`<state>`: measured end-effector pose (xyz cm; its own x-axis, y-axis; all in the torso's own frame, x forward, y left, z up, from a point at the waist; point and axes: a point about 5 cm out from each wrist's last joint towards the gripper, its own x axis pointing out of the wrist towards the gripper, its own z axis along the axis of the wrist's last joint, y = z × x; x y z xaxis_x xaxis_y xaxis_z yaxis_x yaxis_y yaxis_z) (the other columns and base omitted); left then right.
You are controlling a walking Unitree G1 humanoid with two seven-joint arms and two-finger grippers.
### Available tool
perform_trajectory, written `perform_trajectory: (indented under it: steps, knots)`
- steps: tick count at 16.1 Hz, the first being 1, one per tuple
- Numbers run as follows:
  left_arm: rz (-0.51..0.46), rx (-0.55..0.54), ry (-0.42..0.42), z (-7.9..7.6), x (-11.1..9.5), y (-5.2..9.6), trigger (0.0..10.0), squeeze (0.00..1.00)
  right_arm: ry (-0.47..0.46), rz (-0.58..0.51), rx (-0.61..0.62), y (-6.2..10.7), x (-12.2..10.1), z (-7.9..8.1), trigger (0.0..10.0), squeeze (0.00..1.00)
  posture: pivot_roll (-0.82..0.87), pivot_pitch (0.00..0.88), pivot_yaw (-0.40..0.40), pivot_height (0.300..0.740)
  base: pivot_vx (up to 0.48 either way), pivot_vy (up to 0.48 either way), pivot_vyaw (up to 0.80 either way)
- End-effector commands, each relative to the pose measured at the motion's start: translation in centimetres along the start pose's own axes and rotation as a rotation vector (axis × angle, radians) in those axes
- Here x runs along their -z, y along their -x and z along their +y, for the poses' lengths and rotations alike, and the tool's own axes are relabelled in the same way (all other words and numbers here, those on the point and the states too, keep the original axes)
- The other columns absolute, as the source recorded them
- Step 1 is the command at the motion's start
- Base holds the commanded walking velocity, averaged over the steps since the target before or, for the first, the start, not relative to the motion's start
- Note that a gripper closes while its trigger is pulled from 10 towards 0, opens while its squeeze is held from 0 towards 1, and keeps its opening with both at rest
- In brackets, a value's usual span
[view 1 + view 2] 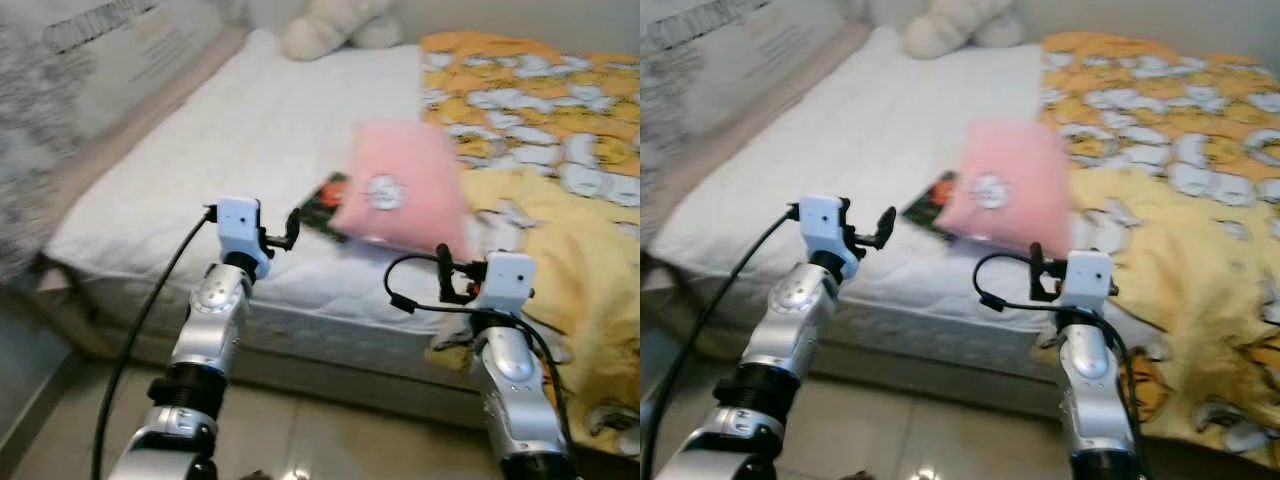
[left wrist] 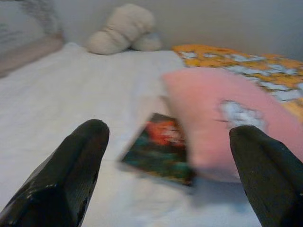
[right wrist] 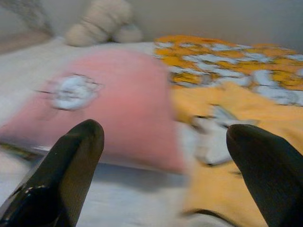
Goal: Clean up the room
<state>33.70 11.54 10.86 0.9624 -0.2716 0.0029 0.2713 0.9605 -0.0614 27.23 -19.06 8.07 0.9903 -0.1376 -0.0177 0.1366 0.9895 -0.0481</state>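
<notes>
Left eye view, one pink pillow (image 1: 400, 185), one book (image 1: 325, 203)

Motion blur across all views; cover print on book (image 2: 161, 151) unreadable, one end tucked under pink pillow (image 1: 400, 190). Plush toy (image 1: 335, 25) cut by top edge. Yellow blanket (image 1: 560, 150) runs off right edge, pattern smeared.

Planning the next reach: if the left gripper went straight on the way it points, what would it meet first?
Probably the dark book on the white mattress, tucked partly under the pink pillow. The open left gripper frames it, though blur makes depth uncertain.
</notes>
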Motion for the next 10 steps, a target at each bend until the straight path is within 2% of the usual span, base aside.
perform_trajectory:
  steps: [1, 3, 6, 7, 8, 10]
  knots:
    - [0.01, 0.015, -0.017, -0.4, 0.3, 0.0, 10.0, 0.0, 0.002, -0.039, 0.017, -0.1, -0.8, -0.6, 10.0, 0.0, 0.03, 0.0, 0.022, 0.74, 0.326, -0.345, 0.0]
    - [0.018, 0.031, -0.02, -0.6, 0.5, 0.1, 10.0, 0.0, 0.0, -0.044, 0.036, 0.3, -0.8, -1.3, 10.0, 0.0, 0.02, 0.0, 0.03, 0.74, 0.326, -0.349, 0.0]
    - [0.012, 0.053, -0.046, -1.2, 0.5, 0.1, 10.0, 0.0, 0.002, -0.029, 0.028, 0.7, -0.5, -1.1, 10.0, 0.0, 0.01, 0.0, 0.033, 0.74, 0.326, -0.349, 0.0]
    - [0.033, 0.036, -0.07, -1.1, 0.8, 0.0, 10.0, 0.0, 0.0, -0.026, 0.025, 0.7, -0.5, -1.0, 10.0, 0.0, 0.01, 0.0, 0.033, 0.74, 0.0, 0.0, 0.0]
    - [0.034, 0.023, -0.054, -0.9, 0.8, 0.1, 10.0, 0.0, -0.001, -0.023, 0.024, 0.7, -0.5, -0.9, 10.0, 0.0, 0.01, 0.0, 0.035, 0.74, 0.0, 0.0, 0.0]
    - [0.024, -0.018, -0.016, 0.1, 0.6, 0.1, 10.0, 0.0, -0.005, -0.018, 0.019, 0.7, -0.4, -0.8, 10.0, 0.0, 0.01, 0.0, 0.037, 0.74, 0.364, 0.0, 0.0]
